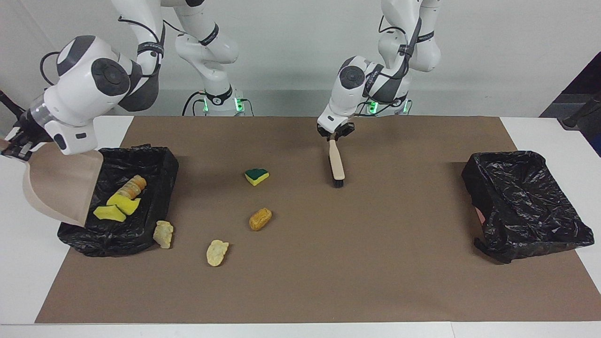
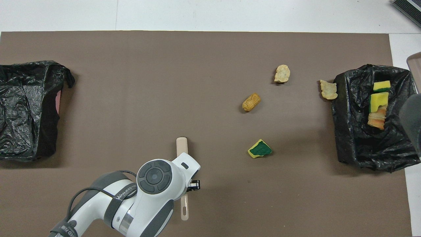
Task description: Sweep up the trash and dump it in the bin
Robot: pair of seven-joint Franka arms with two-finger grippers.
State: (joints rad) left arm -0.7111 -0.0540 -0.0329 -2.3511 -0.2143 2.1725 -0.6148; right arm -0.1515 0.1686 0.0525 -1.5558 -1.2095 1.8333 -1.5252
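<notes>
My right gripper (image 1: 13, 145) is shut on the handle of the beige dustpan (image 1: 61, 188), which hangs steeply tipped and bare over the black-lined bin (image 1: 155, 162) at the right arm's end. Two yellow sponge pieces (image 1: 116, 206) and a bread-like chunk (image 1: 132, 186) lie in that bin. On the mat lie a yellow-and-green wedge (image 1: 256, 176), an orange-brown chunk (image 1: 260, 218) and two pale chunks (image 1: 217, 252), one (image 1: 163, 234) against the bin's wall. My left gripper (image 1: 334, 133) is around the handle of the brush (image 1: 336, 162), whose bristles rest on the mat.
A second black-lined bin (image 1: 526, 202) sits at the left arm's end of the table. The brown mat (image 1: 375, 263) covers most of the tabletop, with white table showing at both ends. The left arm's wrist (image 2: 154, 179) covers part of the brush handle in the overhead view.
</notes>
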